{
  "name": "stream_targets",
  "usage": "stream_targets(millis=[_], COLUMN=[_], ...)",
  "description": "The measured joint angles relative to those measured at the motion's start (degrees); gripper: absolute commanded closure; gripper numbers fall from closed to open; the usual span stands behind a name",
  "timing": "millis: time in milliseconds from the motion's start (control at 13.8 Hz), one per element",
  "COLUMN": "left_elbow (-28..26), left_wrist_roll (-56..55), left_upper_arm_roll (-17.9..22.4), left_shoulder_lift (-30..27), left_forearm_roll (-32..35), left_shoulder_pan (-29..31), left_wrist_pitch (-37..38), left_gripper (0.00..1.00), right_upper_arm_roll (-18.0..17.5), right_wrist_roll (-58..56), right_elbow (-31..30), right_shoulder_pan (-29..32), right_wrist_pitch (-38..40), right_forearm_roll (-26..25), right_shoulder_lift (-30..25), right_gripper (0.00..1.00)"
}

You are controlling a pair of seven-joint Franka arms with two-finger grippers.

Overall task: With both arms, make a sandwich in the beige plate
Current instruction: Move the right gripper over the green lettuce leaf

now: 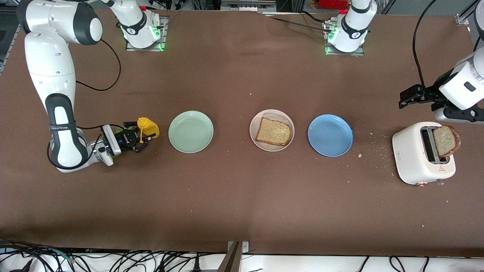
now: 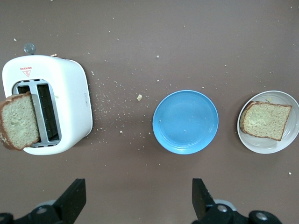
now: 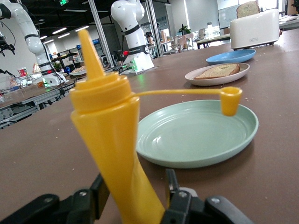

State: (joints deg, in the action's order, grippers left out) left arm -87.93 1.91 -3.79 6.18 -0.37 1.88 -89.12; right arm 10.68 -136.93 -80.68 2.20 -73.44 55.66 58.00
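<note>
The beige plate (image 1: pixel 281 115) lies mid-table with one brown speckled bread slice (image 1: pixel 273 131) flat on it; the left wrist view shows the plate (image 2: pixel 266 147) and slice (image 2: pixel 265 120) too. A second slice (image 1: pixel 446 141) stands up out of the white toaster (image 1: pixel 416 151) at the left arm's end. My left gripper (image 1: pixel 405 97) hangs open and empty over the table beside the toaster (image 2: pixel 137 200). My right gripper (image 1: pixel 140 135) is low at the right arm's end, its fingers open around a leaning yellow squeeze bottle (image 3: pixel 110 140) with a gap on one side.
A mint-green plate (image 1: pixel 191 132) lies beside the bottle (image 1: pixel 148 127). A blue plate (image 1: pixel 330 135) lies between the beige plate and the toaster. Crumbs dot the brown table around the toaster. The bottle's cap (image 3: pixel 231 99) dangles on its strap beside the bottle.
</note>
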Motion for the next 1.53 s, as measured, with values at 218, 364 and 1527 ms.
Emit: stream_targets(millis=[218, 364, 1527], left_elbow=[0.0, 0.0, 0.0], left_wrist_roll=[0.2, 0.2, 0.4], left_upper_arm_roll=[-0.1, -0.1, -0.1], left_shoulder_lift=[0.2, 0.2, 0.2], left_forearm_roll=[0.0, 0.0, 0.0], left_shoulder_pan=[0.0, 0.0, 0.0], left_wrist_pitch=[0.3, 0.3, 0.3], left_gripper=[0.0, 0.0, 0.0], right_upper_arm_roll=[2.7, 4.4, 0.1], right_wrist_roll=[3.7, 10.1, 79.6], right_elbow=[2.1, 5.1, -3.1], right_shoulder_pan=[0.1, 0.1, -8.0], right_wrist_pitch=[0.1, 0.2, -25.7], right_forearm_roll=[-0.5, -3.2, -47.7], right_shoulder_lift=[-0.6, -2.4, -28.7], right_gripper=[0.0, 0.0, 0.0])
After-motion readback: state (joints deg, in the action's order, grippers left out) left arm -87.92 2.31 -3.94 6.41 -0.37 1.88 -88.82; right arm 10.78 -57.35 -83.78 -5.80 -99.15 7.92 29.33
